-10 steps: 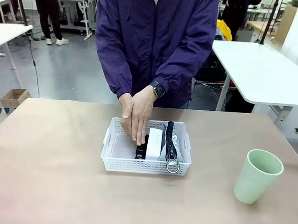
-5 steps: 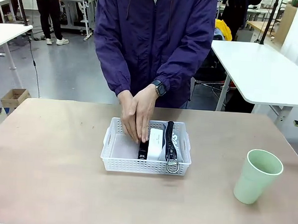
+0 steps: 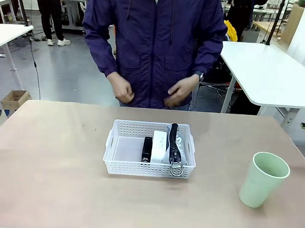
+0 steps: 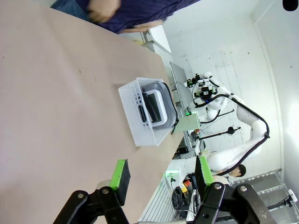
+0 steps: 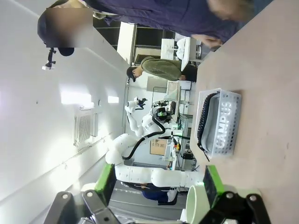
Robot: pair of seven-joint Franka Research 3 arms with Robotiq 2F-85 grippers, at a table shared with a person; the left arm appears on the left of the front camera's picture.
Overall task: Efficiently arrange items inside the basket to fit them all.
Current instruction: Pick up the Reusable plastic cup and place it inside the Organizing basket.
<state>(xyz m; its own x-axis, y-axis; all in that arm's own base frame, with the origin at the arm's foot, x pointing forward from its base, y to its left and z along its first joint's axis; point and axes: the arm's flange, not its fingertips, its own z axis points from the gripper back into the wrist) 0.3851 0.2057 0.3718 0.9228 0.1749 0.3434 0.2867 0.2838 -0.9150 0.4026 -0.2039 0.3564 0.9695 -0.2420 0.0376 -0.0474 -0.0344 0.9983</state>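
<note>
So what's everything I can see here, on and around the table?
Tan tabletop: one, under everything.
Shallow white perforated plastic basket: one, mid-table; its left half is bare.
Black stapler: one, in the basket, left of the box.
Small white box: one, mid-basket, between stapler and pouch.
Grey pouch with black zipper and metal ring: one, on edge at the basket's right side.
Pale green cup: one, on the table, right of the basket.
Brown cardboard box: one, on the floor, far left.
Person's purple jacket: one, at the far side.
Person's hands: two, at waist height, off the table.
Left gripper: black, green pads, open, above the table.
Right gripper: same, open.
</note>
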